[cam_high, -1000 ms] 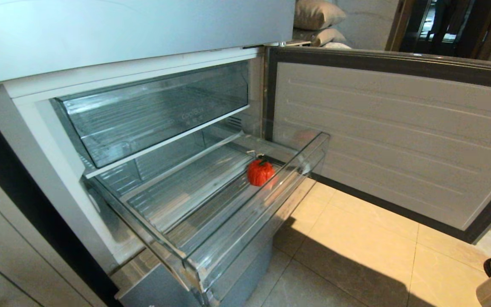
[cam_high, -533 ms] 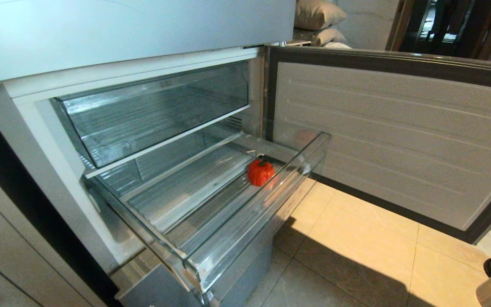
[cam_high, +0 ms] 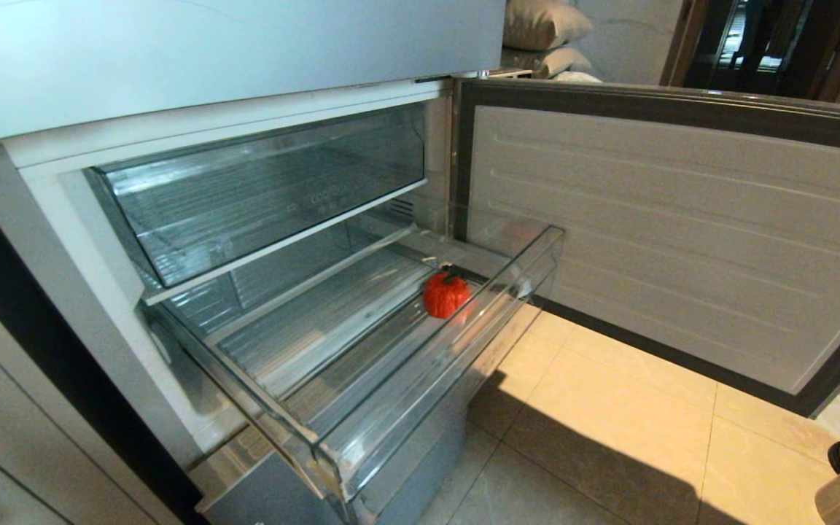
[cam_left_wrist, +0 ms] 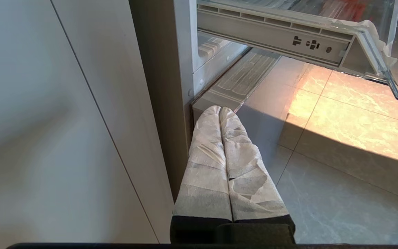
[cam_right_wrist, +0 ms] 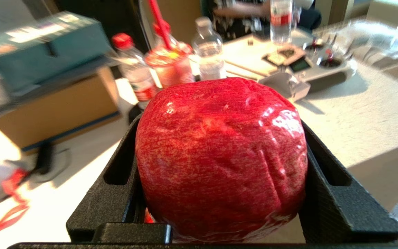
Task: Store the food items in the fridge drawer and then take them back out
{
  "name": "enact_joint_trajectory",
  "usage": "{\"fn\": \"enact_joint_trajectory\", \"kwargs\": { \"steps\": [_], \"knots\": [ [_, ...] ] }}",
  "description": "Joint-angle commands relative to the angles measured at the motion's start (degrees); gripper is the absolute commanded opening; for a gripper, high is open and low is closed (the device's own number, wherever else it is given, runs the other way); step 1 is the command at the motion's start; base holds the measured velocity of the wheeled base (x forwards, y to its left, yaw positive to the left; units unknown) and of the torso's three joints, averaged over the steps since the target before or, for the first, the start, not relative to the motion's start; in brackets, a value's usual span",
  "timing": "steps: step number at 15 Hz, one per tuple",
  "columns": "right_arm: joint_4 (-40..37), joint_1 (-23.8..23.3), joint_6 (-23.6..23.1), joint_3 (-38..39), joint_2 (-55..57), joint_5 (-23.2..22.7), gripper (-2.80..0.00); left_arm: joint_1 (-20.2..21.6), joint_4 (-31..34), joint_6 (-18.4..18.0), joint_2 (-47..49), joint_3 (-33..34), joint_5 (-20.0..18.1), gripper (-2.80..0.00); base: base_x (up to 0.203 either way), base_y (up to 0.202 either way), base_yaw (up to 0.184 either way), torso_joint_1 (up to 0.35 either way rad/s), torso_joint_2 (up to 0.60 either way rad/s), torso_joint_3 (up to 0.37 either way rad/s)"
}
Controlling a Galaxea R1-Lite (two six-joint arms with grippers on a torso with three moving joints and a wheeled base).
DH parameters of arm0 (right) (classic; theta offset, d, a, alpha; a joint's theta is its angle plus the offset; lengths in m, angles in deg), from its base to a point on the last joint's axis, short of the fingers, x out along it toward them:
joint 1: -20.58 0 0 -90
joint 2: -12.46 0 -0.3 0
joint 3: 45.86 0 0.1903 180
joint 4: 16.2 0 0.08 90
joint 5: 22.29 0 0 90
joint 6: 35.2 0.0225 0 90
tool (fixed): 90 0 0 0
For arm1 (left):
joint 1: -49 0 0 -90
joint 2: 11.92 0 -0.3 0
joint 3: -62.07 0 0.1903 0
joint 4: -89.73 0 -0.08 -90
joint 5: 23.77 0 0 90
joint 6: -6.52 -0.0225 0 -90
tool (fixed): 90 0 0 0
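Note:
A small glossy red pepper [cam_high: 446,294] with a dark stem lies in the pulled-out clear fridge drawer [cam_high: 456,343], near its right front corner. My right gripper [cam_right_wrist: 219,124] is outside the head view. It is shut on a second food item, a large shiny red apple-like fruit [cam_right_wrist: 219,155] in clear wrap, which fills the space between the black fingers [cam_right_wrist: 123,162]. My left gripper [cam_left_wrist: 219,110] hangs shut and empty, low beside the fridge's bottom corner, under the drawer's rail [cam_left_wrist: 271,34].
The fridge door [cam_high: 682,240] stands open to the right of the drawer. A deeper clear bin [cam_high: 267,189] sits above it. Tiled floor [cam_high: 609,437] lies in front. Behind the held fruit is a white table [cam_right_wrist: 375,114] with bottles [cam_right_wrist: 207,48] and a cup.

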Motion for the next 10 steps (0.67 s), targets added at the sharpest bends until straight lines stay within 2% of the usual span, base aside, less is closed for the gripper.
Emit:
{"fn": "enact_joint_trajectory", "kwargs": {
  "steps": [1, 6, 10],
  "knots": [
    [2.3, -0.9, 0.1, -2.4, 11.2, -0.5, -2.8, 0.0, 0.0, 0.0, 0.1, 0.0, 0.0, -2.8, 0.0, 0.0, 0.0, 0.0, 0.0, 0.0],
    [3.3, -1.0, 0.1, -15.2, 27.2, -1.2, -2.8, 0.0, 0.0, 0.0, 0.0, 0.0, 0.0, -2.8, 0.0, 0.0, 0.0, 0.0, 0.0, 0.0],
    [6.5, -1.0, 0.3, -26.0, 40.0, -5.4, -2.8, 0.0, 0.0, 0.0, 0.0, 0.0, 0.0, -2.8, 0.0, 0.0, 0.0, 0.0, 0.0, 0.0]
  ]
}}
